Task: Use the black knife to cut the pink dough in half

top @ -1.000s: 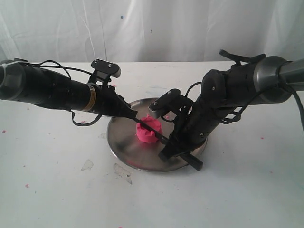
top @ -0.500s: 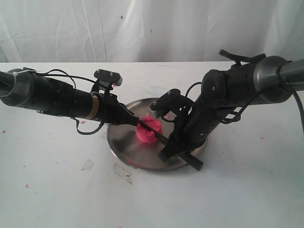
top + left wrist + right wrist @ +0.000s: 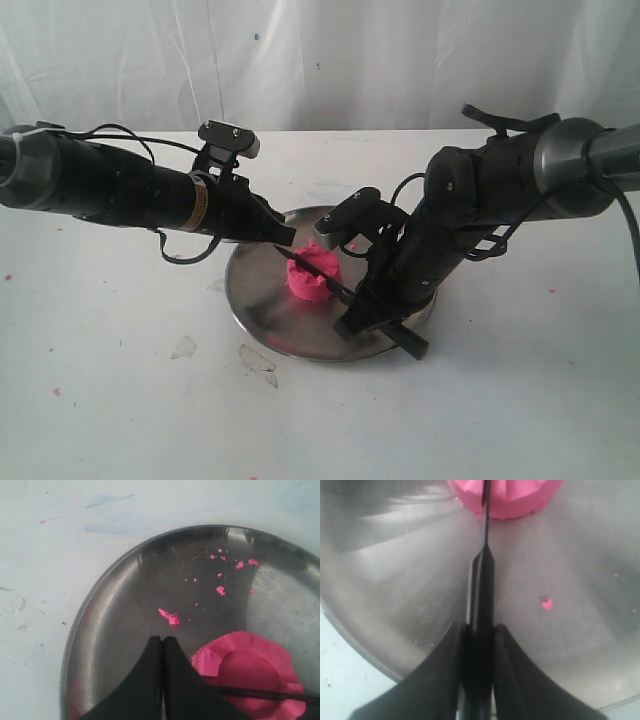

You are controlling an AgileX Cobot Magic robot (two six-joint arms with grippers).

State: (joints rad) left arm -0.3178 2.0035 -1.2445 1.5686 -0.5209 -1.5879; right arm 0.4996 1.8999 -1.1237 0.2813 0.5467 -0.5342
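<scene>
The pink dough (image 3: 313, 276) sits whole near the middle of a round steel plate (image 3: 258, 300). My right gripper (image 3: 352, 322) is shut on the black knife (image 3: 332, 284) by its handle. The blade lies across the dough's top, pointing toward the left arm. In the right wrist view the knife (image 3: 482, 580) runs from the right gripper (image 3: 479, 626) into the dough (image 3: 505, 500). My left gripper (image 3: 288, 238) is shut and empty, hovering just left of the dough above the plate. The left wrist view shows the left gripper (image 3: 162, 639) beside the dough (image 3: 250, 670), with the blade (image 3: 265, 694) across it.
Small pink crumbs (image 3: 170, 616) lie scattered on the plate (image 3: 115, 610). Two clear scraps (image 3: 183, 347) (image 3: 258, 358) lie on the white table in front of the plate. A white curtain hangs behind. The knife handle's end (image 3: 414, 346) juts past the plate's front rim.
The left arm dipped toward the plate half a second ago and has lifted back up, its gripper still shut. The right arm, knife and dough have not moved.
</scene>
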